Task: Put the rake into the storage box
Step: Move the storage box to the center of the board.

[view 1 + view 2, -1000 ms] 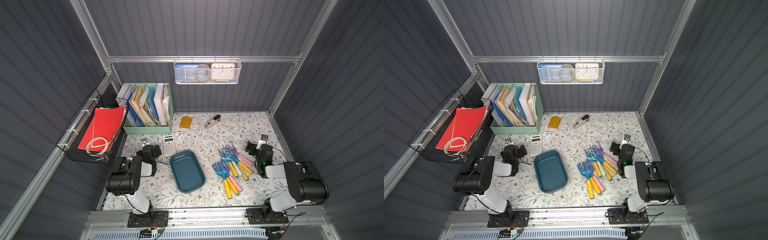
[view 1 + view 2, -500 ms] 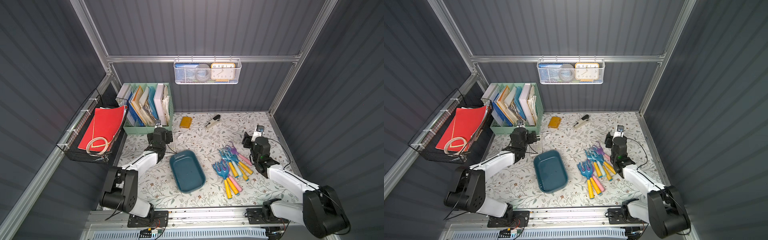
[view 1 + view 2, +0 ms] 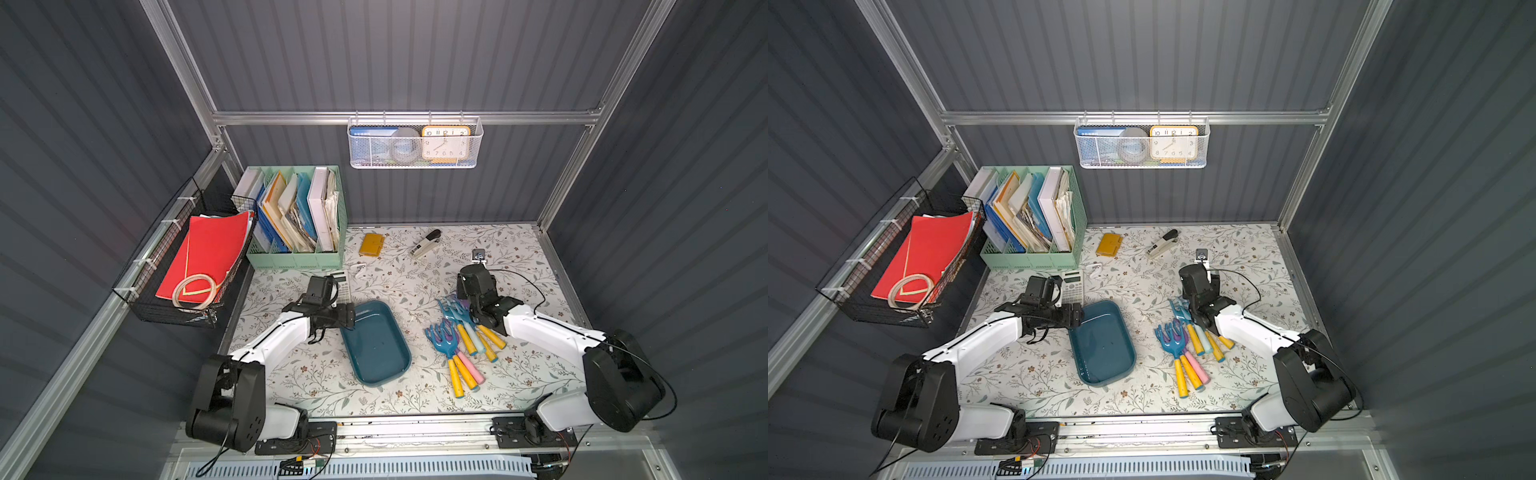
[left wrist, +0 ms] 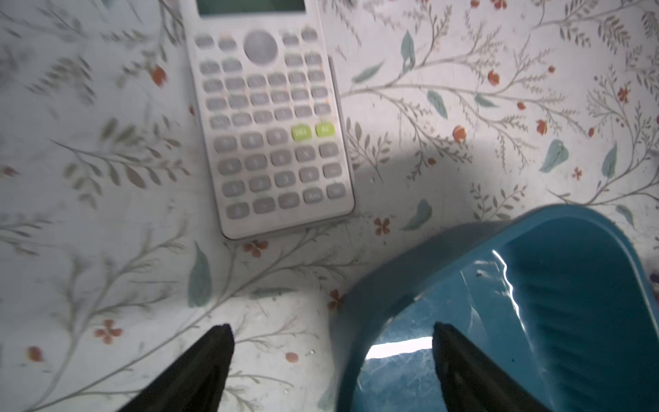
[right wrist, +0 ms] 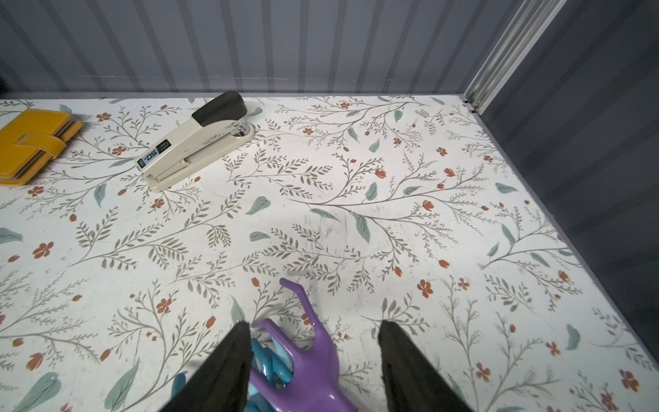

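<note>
The storage box [image 3: 376,345] [image 3: 1102,345] is a shallow teal tray lying empty in the middle of the floral table. To its right lie several rakes [image 3: 461,345] [image 3: 1187,349] with blue heads and yellow or pink handles. My left gripper [image 3: 347,318] [image 4: 331,328] is open, one finger inside the box's [image 4: 535,303] back-left corner and one outside, apart from the rim. My right gripper [image 3: 467,301] [image 5: 313,324] is open well above the rake heads. A purple rake head [image 5: 313,353] lies below its fingers, apart from both.
A calculator [image 3: 341,284] [image 4: 274,125] lies just behind the box's left corner. A stapler [image 3: 424,245] [image 5: 199,139] and a yellow wallet [image 3: 371,244] sit near the back wall. A mint file holder [image 3: 295,253] stands back left, and wire baskets [image 3: 411,143] [image 3: 187,266] hang on the walls.
Both arms have unfolded from the front corners. The left gripper has swung to the box's corner. The right gripper has risen over the rake heads and its fingers have narrowed.
</note>
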`<control>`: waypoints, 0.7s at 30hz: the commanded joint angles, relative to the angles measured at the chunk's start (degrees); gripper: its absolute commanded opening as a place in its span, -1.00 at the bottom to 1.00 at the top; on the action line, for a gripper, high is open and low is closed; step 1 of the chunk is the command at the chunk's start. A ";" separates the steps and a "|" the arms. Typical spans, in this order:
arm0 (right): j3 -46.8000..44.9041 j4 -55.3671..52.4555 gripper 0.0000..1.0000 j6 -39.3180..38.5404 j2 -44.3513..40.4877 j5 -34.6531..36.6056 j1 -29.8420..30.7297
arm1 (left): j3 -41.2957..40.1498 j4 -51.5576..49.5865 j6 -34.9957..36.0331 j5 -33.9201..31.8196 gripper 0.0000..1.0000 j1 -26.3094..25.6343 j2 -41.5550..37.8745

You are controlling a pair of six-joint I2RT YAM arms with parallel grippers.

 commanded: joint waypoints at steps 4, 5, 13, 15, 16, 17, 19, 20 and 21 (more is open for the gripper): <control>0.44 -0.03 0.23 -2.37 -1.13 5.37 0.43 | 2.49 -5.28 -1.58 8.14 0.23 0.02 5.95; 0.23 0.21 0.23 -2.26 -1.12 5.52 0.41 | 3.20 -5.26 -1.37 8.44 0.06 0.02 6.76; -0.61 -1.13 0.24 0.37 -1.91 6.00 0.54 | 14.44 -6.89 -0.30 4.97 -0.93 -0.03 14.91; -0.68 -2.37 0.23 2.15 -2.05 5.76 0.56 | 19.01 -6.38 -0.05 3.18 -0.99 -0.07 18.97; -0.73 -3.16 0.22 3.01 -2.08 5.13 0.56 | 21.99 -6.06 0.31 2.33 -1.00 -0.11 21.84; -0.82 -3.87 0.21 3.72 -2.00 4.55 0.60 | 25.16 -6.29 0.89 1.81 -1.00 -0.15 24.41; -0.89 -5.79 0.19 4.95 -1.92 2.02 0.53 | 32.86 -7.56 1.25 0.00 -1.00 -0.22 31.19; -1.00 -6.39 0.19 5.50 -1.88 1.24 0.57 | 36.39 -8.54 1.45 -0.57 -1.00 -0.31 33.91; -1.01 -7.25 0.19 6.23 -1.83 0.17 0.63 | 41.29 -9.51 1.52 -1.50 -1.00 -0.55 36.58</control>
